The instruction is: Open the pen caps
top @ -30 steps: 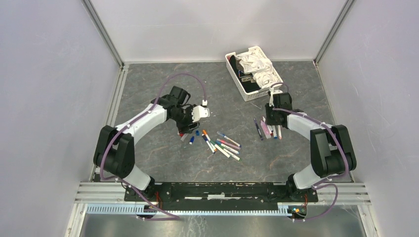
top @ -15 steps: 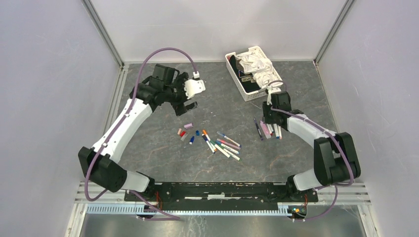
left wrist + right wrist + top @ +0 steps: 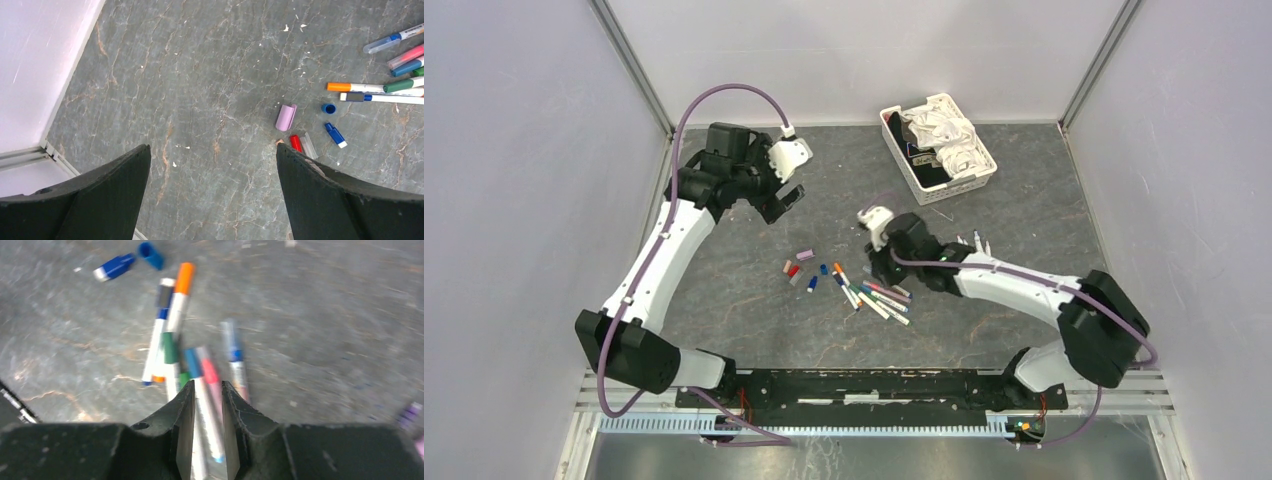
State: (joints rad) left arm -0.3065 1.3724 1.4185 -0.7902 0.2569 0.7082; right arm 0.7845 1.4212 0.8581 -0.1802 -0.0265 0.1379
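right gripper (image 3: 207, 390) moved over pens (image 3: 874, 293); basket (image 3: 900, 160) behind.

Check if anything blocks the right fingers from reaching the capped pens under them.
Nothing visible does. The right gripper hangs over the pens, and the blue-capped pen shows in the gap between its fingers. The pink-capped pen lies close beside it.

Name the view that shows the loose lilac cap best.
Left wrist: the lilac cap lies there sharp, large and unobstructed. Top external shows it only as a tiny speck; right wrist misses it.
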